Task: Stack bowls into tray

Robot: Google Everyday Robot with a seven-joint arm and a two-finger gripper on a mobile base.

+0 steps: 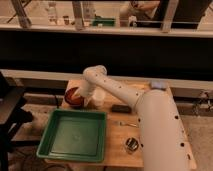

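A red-orange bowl (pixel 73 96) with a darker outside sits at the table's back left, just beyond the green tray (pixel 75 135). My white arm reaches over from the right and bends down at its elbow. My gripper (pixel 83 98) hangs at the bowl's right rim, partly hidden by the wrist. The tray lies empty at the front left. Whether one bowl or a nested pair sits there cannot be told.
A small white cup (pixel 99 96) stands right beside the gripper. A dark flat object (pixel 120 108) and a thin utensil (pixel 127 123) lie mid-table, with a shiny metal cup (pixel 132 144) near the front. A black chair (pixel 10 112) stands to the left.
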